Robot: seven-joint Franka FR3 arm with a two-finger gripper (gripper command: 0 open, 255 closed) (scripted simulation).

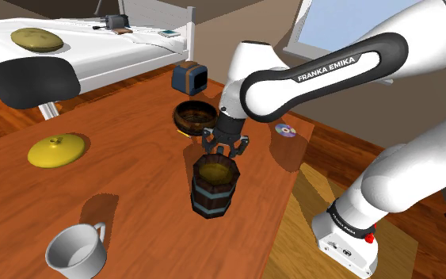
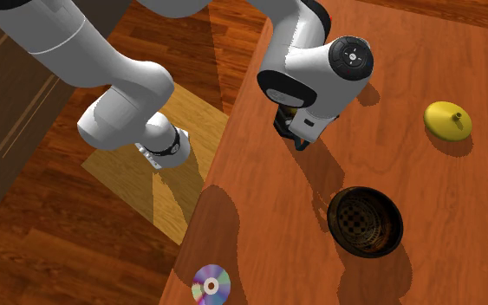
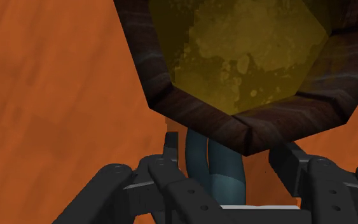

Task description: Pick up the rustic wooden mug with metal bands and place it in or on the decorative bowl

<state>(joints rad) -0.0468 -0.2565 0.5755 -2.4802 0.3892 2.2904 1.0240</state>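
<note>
Progress is slight: the gripper (image 1: pixel 226 148) hangs with fingers (image 3: pixel 170 153) spread, holding nothing, astride the handle of the wooden mug (image 1: pixel 213 189), which stands on the table (image 1: pixel 134 194) just beneath it, so closing, lifting and carrying to the bowl (image 1: pixel 194 118) just beyond the gripper remain.
</note>
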